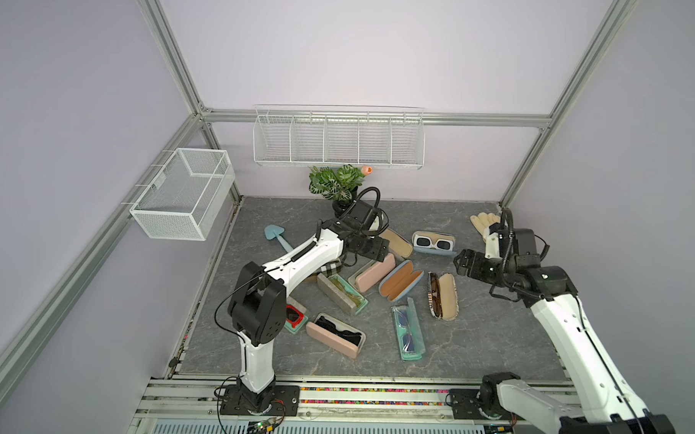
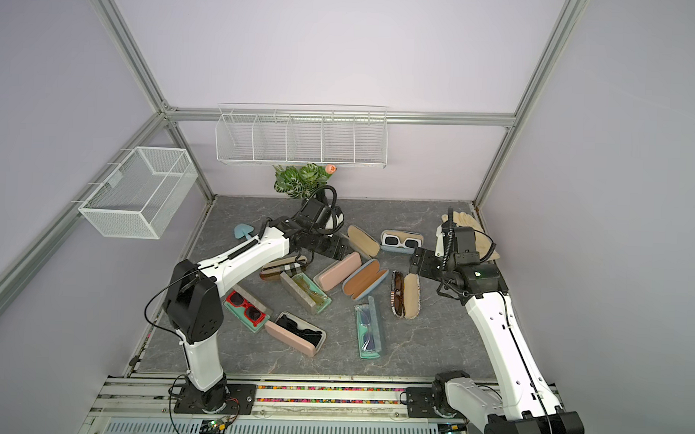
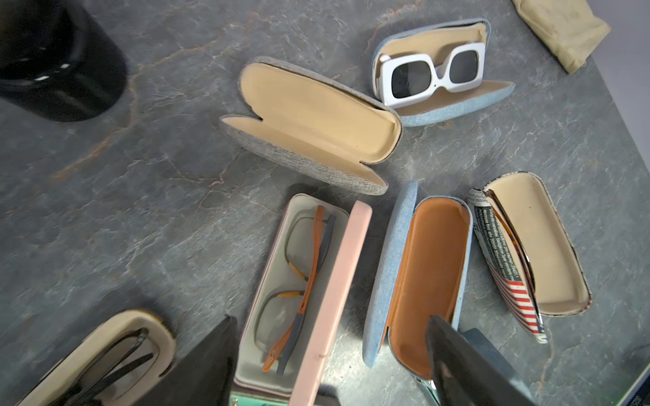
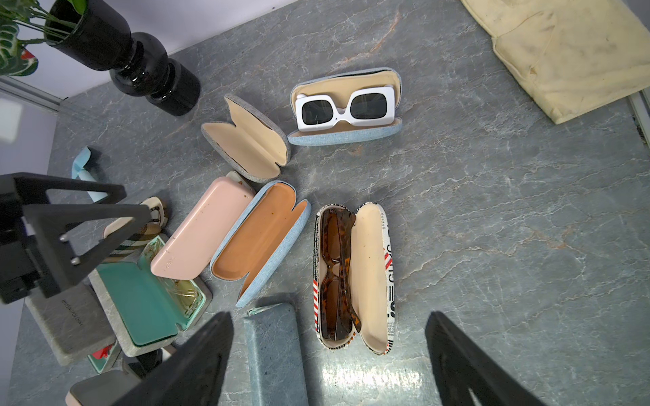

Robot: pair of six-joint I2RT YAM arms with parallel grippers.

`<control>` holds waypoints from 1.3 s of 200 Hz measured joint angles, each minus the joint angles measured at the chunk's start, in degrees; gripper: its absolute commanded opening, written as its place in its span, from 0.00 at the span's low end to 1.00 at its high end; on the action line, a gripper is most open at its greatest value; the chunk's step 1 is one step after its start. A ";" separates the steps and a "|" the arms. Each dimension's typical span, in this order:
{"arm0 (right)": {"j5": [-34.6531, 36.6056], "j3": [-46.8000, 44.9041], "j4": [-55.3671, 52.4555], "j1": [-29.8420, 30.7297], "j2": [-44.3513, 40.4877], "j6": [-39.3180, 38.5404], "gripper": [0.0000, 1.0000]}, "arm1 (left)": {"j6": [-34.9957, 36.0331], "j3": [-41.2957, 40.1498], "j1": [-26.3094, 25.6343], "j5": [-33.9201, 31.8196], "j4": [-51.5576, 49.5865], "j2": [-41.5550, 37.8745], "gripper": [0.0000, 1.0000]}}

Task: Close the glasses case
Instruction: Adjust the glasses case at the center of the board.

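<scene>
**Tabletop** [image 3: 105, 211]: grey, marble-veined, carrying a cluster of glasses cases.

**Item 1, pink case** [image 3: 281, 267]: mid-tabletop, just beside the denim-blue case. The lid is not shut. In the left wrist view it stands raised on its long edge. 1 pair of glasses with orange temples lies inside.

**Item 2, left fingers** [image 3: 207, 365]: spread wide and holding nothing. They hover over 1 end of the pink case, with 1 finger on each side of it. The farther finger hangs above the denim-blue case.

**Item 3, right fingers** [image 4: 197, 362]: spread wide, empty, and raised above the tabletop near the newsprint case.

**Item 4, denim-blue case** [image 3: 425, 274]: open, with a tan lining and no glasses in it.

**Item 5, grey woven case** [image 3: 309, 123]: open, with a cream lining and no glasses in it.

**Item 6, pale blue case** [image 3: 457, 105]: open, holding white-framed sunglasses [image 3: 432, 75].

**Item 7, newsprint case** [image 4: 373, 277]: open, with tortoiseshell sunglasses in 1 half.

**Item 8, black vase** [image 4: 140, 66]: upright at the back of the tabletop, with a leafy plant in it.

**Item 9, cream gloves** [image 4: 569, 52]: lying at the back corner, on the right arm's side.
</scene>
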 measured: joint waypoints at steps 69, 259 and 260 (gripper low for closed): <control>-1.57 -1.57 -0.02 0.00 0.13 0.00 0.89 | 0.35 5.14 -0.74 1.14 -4.79 8.92 0.64; -3.06 -2.10 -0.76 0.00 0.11 0.02 0.89 | -2.14 3.04 -0.02 3.26 -1.31 10.82 0.33; -3.06 -2.10 -0.79 0.00 0.11 0.02 0.89 | -2.19 2.99 0.00 3.28 -1.31 10.84 0.33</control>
